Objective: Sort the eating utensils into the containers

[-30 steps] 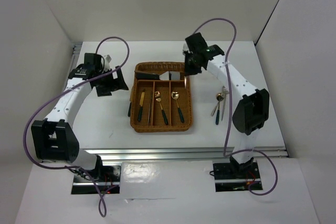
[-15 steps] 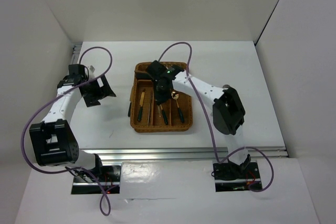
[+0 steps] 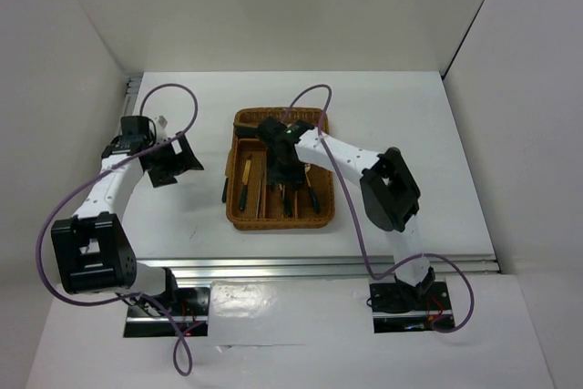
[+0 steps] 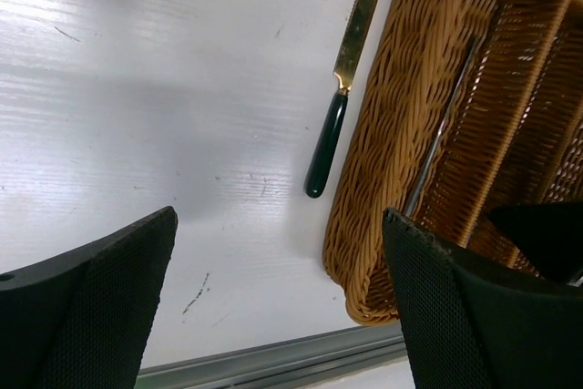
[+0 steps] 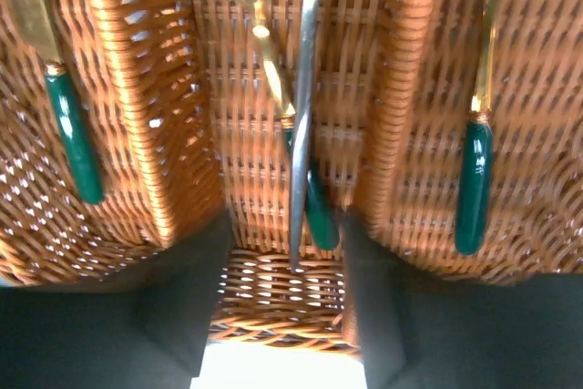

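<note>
Gold-bladed knife w/ dark green handle (image 4: pixel 328 138) is left on the white desk (image 4: pixel 137 88), just beside the brown woven wicker cutlery tray (image 4: pixel 383 134). Left end effector (image 4: pixel 278 225) is held wide nearby. Right end effector (image 5: pixel 285 261), swung in from the tray's far right corner, is parted round a slim silver utensil (image 5: pixel 303 107) over the mid slot. Drop judged approx. done.

The white table (image 3: pixel 410 116) carries a brown wicker tray (image 3: pixel 234 218) near its middle. A knife (image 4: pixel 339 79) with gold blade and dark green handle lies flat on the table just beside the tray's left wall, running along it.
</note>
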`<state>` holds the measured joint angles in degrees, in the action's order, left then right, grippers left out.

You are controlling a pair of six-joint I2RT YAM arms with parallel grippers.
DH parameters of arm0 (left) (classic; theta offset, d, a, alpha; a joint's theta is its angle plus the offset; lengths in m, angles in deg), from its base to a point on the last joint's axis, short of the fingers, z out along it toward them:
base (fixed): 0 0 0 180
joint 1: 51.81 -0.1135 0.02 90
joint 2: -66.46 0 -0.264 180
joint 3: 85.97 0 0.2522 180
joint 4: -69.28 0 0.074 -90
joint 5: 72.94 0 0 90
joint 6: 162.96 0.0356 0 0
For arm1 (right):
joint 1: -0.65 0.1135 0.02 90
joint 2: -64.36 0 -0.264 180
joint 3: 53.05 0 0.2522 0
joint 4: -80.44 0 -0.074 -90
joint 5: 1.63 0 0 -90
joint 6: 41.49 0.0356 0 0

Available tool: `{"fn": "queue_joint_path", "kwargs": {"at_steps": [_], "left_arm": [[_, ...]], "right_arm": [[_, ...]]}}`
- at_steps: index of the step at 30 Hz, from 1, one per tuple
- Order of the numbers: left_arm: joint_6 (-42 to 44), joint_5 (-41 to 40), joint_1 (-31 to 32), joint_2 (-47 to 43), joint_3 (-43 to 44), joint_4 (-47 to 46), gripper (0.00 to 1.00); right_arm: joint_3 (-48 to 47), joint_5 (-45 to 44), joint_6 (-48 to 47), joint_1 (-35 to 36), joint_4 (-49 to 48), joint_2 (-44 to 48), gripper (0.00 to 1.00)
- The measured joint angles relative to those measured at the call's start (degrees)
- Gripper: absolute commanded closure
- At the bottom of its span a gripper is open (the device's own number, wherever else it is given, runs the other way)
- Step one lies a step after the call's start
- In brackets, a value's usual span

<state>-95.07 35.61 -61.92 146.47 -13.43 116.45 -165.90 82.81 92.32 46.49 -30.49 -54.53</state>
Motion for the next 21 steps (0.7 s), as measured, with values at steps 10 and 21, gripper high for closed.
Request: {"fn": "queue_joint_path", "kwargs": {"at_steps": [10,21], "left_arm": [[0.92,-4.07,7.48,5.42,-2.45,-2.1,0.07],[1.14,-14.34,16.0,12.31,-2.32,-3.21,0.14]], "right_arm": [[-11.34,0.0,-2.23,0.61,3.19,-0.13,0.0],[-4.31,1.01,-2.97,-14.69,2.86,18.45,0.0]]}}
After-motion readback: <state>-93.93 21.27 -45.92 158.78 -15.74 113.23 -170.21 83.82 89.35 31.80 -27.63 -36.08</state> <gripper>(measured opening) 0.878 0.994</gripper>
